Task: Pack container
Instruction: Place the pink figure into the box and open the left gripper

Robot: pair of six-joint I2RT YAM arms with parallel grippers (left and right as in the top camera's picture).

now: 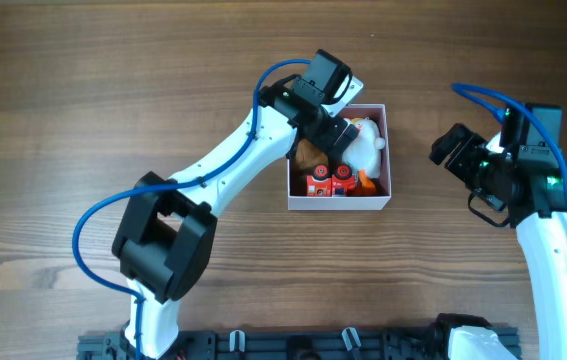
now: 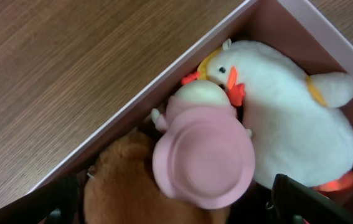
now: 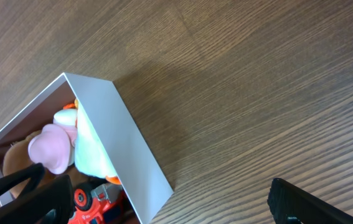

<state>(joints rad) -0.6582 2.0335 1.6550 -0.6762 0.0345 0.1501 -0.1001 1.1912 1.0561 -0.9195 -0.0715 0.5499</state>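
Observation:
The container [image 1: 339, 204] is a small square box with white walls and a pink inside, at the table's middle. It holds a white duck plush [image 1: 369, 150], a brown plush [image 1: 308, 152] and a red toy car [image 1: 328, 182]. My left gripper [image 1: 335, 135] is above the box and open. In the left wrist view its fingers [image 2: 176, 210] stand on either side of a pink hat-shaped toy [image 2: 204, 155] and the brown plush [image 2: 123, 190], beside the duck [image 2: 288, 124]. My right gripper [image 1: 450, 148] is open and empty, right of the box.
In the right wrist view the box's white wall [image 3: 126, 149] lies between my open fingers [image 3: 164, 200], with the duck [image 3: 89, 152], the pink toy [image 3: 48, 146] and the red car [image 3: 92, 202] behind it. Bare wooden table [image 1: 83, 100] surrounds the box.

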